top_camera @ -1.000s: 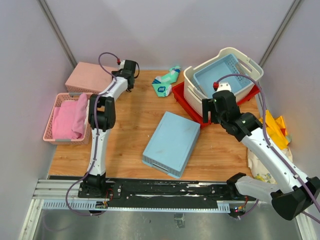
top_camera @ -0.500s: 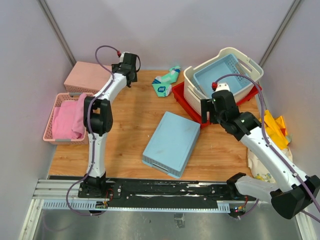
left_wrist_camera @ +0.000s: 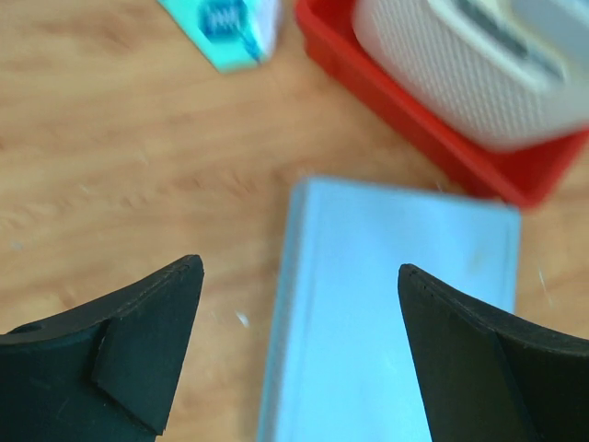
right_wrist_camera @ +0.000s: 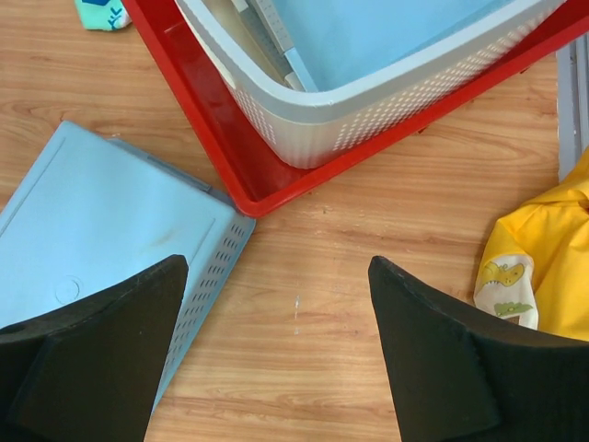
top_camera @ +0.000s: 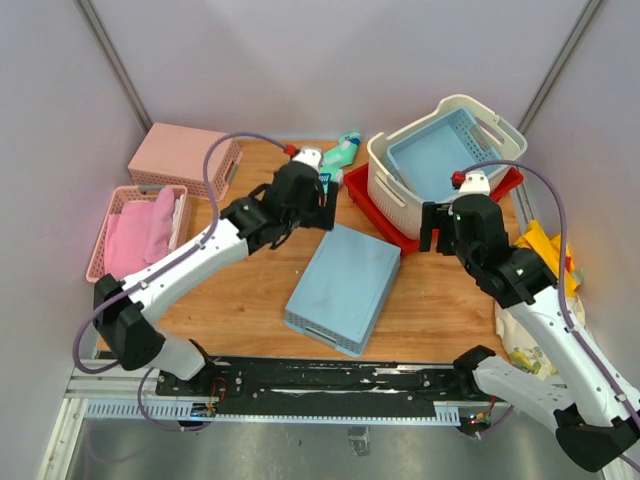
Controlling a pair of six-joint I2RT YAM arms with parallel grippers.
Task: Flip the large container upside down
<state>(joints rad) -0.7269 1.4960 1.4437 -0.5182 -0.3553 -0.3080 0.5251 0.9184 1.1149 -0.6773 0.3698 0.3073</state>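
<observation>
The large cream container (top_camera: 388, 188) stands open side up at the back right, tilted, on a red tray (top_camera: 370, 203). A blue bin (top_camera: 440, 155) lies inside it. It also shows in the left wrist view (left_wrist_camera: 460, 83) and in the right wrist view (right_wrist_camera: 368, 120). My left gripper (top_camera: 325, 210) is open and empty above the far corner of an upside-down blue bin (top_camera: 343, 285), left of the tray; in its wrist view (left_wrist_camera: 300, 267) nothing lies between the fingers. My right gripper (top_camera: 432, 228) is open and empty over bare table just in front of the tray (right_wrist_camera: 278, 262).
A teal package (top_camera: 335, 162) lies at the back centre. A pink box (top_camera: 180, 150) and a pink basket of cloth (top_camera: 135, 235) sit at the left. A yellow cloth (top_camera: 550, 255) lies at the right edge. Grey walls close in the table.
My left arm has swung from the back left, by the pink box, to the table's centre beside the red tray. My right gripper has shifted slightly right.
</observation>
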